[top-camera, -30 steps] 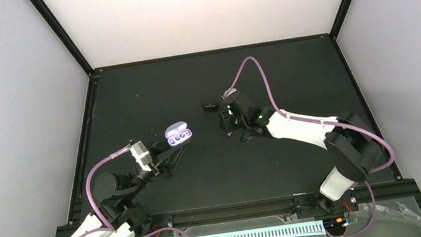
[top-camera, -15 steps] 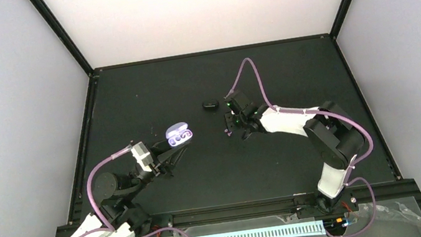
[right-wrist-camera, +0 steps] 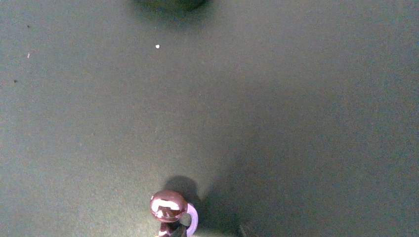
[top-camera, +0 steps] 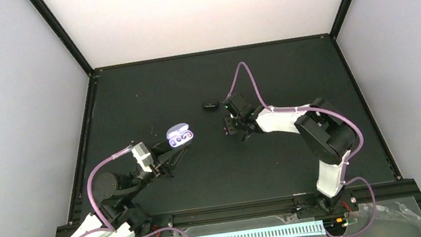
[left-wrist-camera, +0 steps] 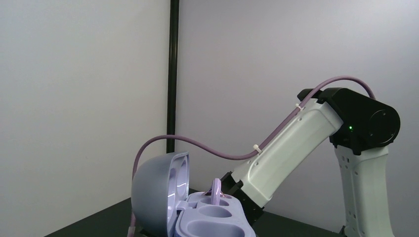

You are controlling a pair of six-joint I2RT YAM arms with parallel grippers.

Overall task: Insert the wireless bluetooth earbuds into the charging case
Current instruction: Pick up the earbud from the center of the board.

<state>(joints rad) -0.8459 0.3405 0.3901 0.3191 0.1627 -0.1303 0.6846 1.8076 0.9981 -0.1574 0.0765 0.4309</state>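
Left wrist shows the pale lavender glossy clamshell charging case (left-wrist-camera: 158, 197) open, lid up: near well looks empty, and a lavender loop pokes from the far well, maybe one bud seated, can't confirm. Right wrist has a tiny shiny dark rounded earbud (right-wrist-camera: 169, 207) low over the black counter (right-wrist-camera: 296, 98). My right claw (top-camera: 228, 129) doesn't grip it, but my left claw (top-camera: 178, 150) grips the case. At least one insertion left, I'd say.
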